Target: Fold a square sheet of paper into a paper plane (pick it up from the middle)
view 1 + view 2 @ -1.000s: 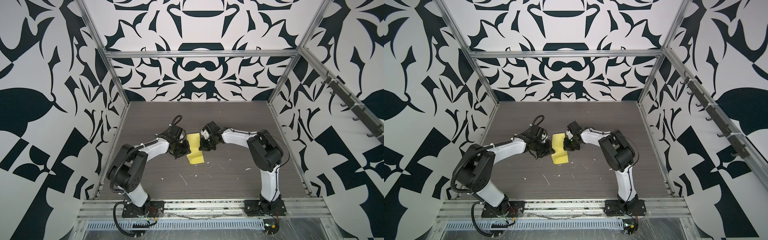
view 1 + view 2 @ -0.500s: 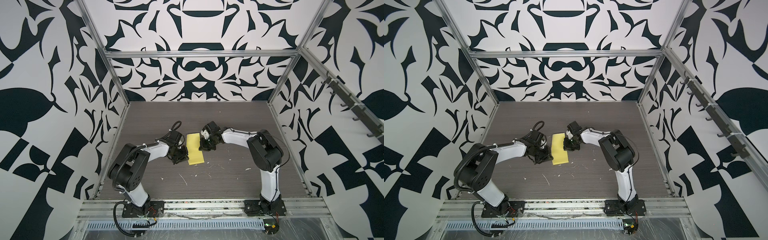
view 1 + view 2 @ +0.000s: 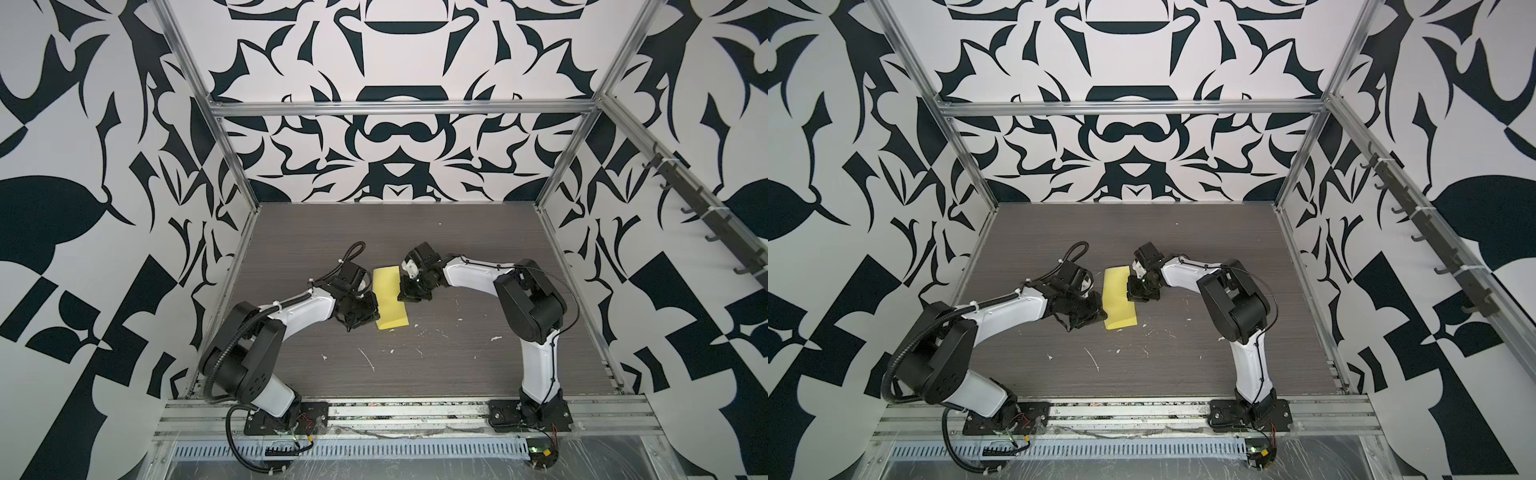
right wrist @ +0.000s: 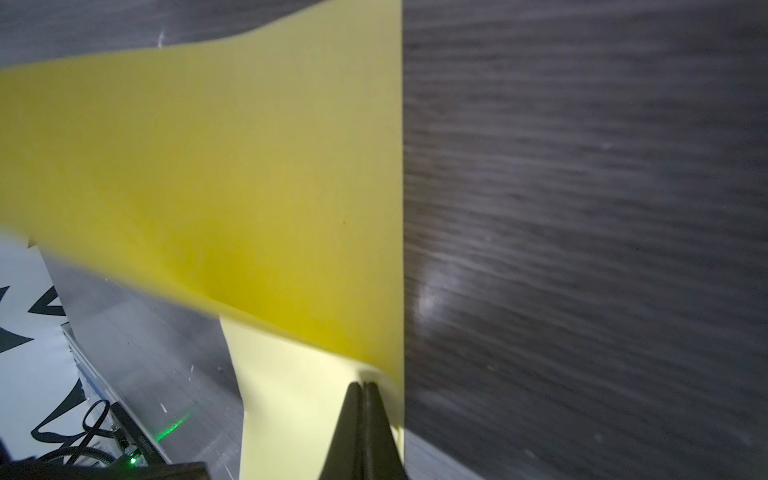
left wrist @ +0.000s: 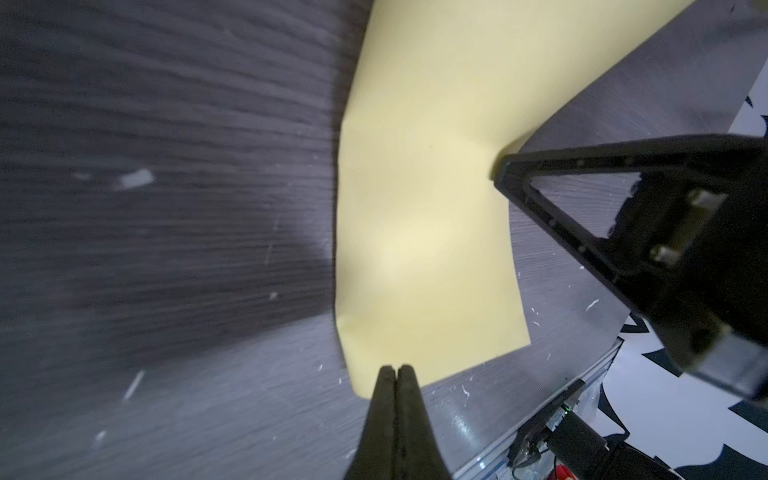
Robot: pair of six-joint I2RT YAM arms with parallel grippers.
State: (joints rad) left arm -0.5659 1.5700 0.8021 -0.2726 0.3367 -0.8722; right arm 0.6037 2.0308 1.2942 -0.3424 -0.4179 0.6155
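The square sheet of paper (image 3: 390, 297) (image 3: 1119, 297) is yellow and lies folded into a long strip on the dark table, between my two grippers. In both top views my left gripper (image 3: 374, 309) (image 3: 1100, 309) is shut, its tips at the strip's left edge near the front corner. The left wrist view shows those shut tips (image 5: 397, 370) resting over the paper's (image 5: 424, 208) edge. My right gripper (image 3: 401, 293) (image 3: 1129, 295) is shut at the strip's right side. In the right wrist view its tips (image 4: 363, 386) sit on the pale lower layer, under a curling upper flap (image 4: 249, 187). No paper shows between either pair of jaws.
Small white flecks (image 3: 368, 359) are scattered over the table in front of the paper. Patterned walls with metal frame posts (image 3: 245, 183) close in the sides and back. An aluminium rail (image 3: 407, 409) carrying both arm bases runs along the front edge.
My left gripper has slid along the paper's left edge toward the front of the table. The strip now lies flatter. The right gripper has stayed where it was.
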